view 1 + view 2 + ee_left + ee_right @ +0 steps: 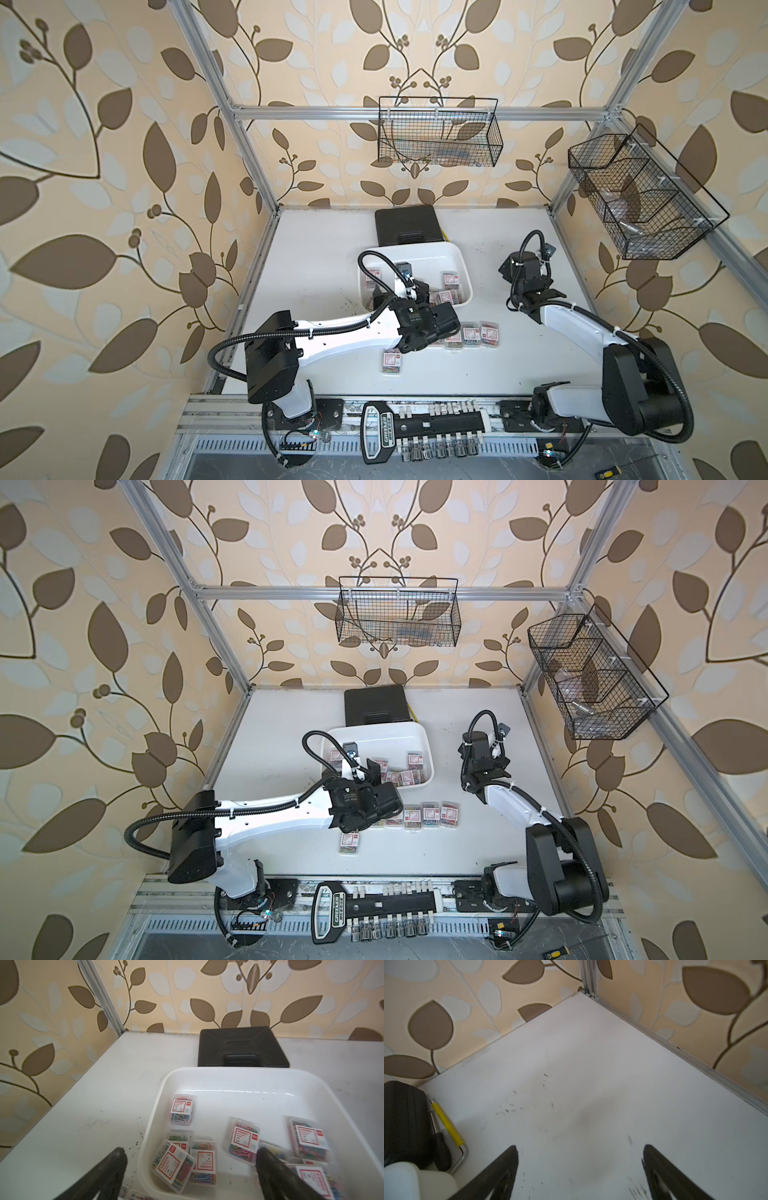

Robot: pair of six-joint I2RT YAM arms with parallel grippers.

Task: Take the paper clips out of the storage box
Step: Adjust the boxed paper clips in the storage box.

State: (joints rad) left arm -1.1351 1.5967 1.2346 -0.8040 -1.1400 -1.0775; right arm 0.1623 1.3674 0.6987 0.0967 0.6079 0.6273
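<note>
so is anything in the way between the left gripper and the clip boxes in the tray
No object blocks it. The open left gripper hangs above the clip boxes, and both fingers are between the tray's side walls. Dropping straight down should clear those walls.

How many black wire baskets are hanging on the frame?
2. The back basket hangs on the rear rail; the side basket hangs on the rail at the robot's right. None appears hidden.

We stretch our left arm (345, 332) from the near edge of the tabletop (311, 249) toward its middle, left gripper (191, 1151) spread wide, empty. Our right arm (573, 328) bends toward the far right corner, right gripper (580, 1148) gaping, empty.
</note>
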